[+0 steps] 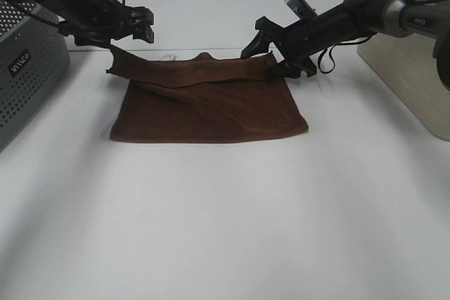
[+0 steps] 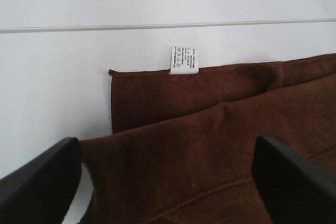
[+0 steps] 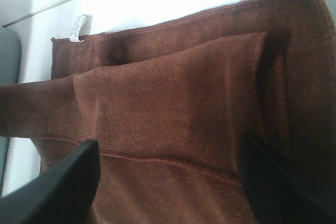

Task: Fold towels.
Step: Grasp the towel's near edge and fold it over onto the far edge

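The white counter (image 1: 225, 230) is closest, wide and flat. Farther back on it, near the middle, lies the brown towel (image 1: 211, 114). Its far edge is turned over toward the front in a long strip, and both ends of the strip stick up a little. The left end effector (image 1: 146, 27) hangs just above the left end, fingers spread wide and not pinching. The right end effector (image 1: 278, 61) is at the right end, fingers spread wide too. A small white tag (image 2: 184, 60) sits on the towel's far edge.
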Robot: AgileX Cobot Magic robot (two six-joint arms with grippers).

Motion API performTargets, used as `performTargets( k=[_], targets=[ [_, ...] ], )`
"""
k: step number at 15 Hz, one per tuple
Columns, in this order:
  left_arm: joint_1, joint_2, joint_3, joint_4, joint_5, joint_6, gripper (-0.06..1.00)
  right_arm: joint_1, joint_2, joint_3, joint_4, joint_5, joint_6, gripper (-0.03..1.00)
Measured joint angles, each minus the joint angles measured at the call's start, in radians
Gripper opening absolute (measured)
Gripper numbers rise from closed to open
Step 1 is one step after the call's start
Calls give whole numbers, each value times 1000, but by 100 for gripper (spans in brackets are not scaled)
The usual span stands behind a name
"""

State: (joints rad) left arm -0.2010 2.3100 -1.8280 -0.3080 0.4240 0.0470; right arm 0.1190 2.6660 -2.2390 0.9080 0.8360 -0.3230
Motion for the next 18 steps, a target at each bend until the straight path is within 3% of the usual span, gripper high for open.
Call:
performTargets(
  k=[3, 8, 14, 18],
  targets=[
    [0, 0, -1, 3, 47, 0, 84, 0, 0, 0, -54, 0, 56, 74],
    [0, 0, -111, 107, 198, 2, 84, 1, -7, -5, -133, -1, 159, 77],
    [25, -1, -169, 243, 228, -13, 84, 1, -13, -8, -175, 3, 218, 77],
    [28, 2, -172, 189, 301, -47, 84, 1, -51, -5, -238, 35, 214, 77]
  ],
)
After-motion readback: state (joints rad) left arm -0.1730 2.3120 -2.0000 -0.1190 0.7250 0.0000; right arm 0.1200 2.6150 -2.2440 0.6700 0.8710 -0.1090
